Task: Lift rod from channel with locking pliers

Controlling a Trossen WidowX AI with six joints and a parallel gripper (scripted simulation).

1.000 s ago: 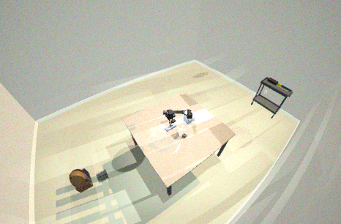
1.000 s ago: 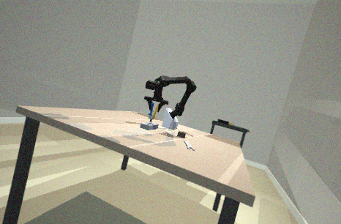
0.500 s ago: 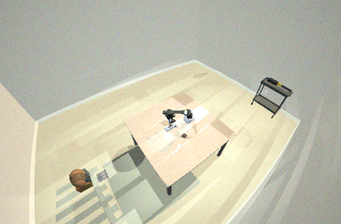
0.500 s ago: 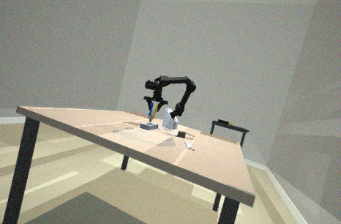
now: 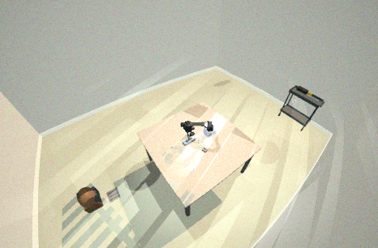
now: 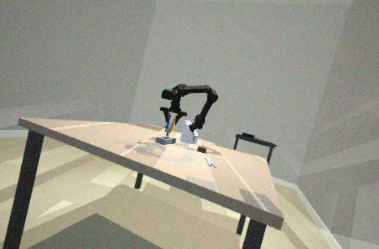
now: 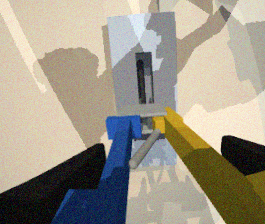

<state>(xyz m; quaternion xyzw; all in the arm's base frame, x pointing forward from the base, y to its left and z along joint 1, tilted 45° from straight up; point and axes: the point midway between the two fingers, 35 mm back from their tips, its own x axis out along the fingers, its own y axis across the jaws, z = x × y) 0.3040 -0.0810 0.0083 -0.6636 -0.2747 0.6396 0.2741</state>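
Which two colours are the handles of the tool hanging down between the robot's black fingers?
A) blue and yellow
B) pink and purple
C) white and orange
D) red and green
A: the pliers show one blue handle and one yellow handle, spread apart between the black fingers.

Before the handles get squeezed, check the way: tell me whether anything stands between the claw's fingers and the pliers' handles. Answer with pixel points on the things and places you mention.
Nothing visible stands between the claw (image 5: 191, 134) (image 6: 174, 113) (image 7: 163, 142) and the blue handle (image 6: 168, 122) (image 7: 117, 150) or the yellow handle (image 6: 172, 124) (image 7: 193, 150). Whether the fingers touch them, I can't tell.
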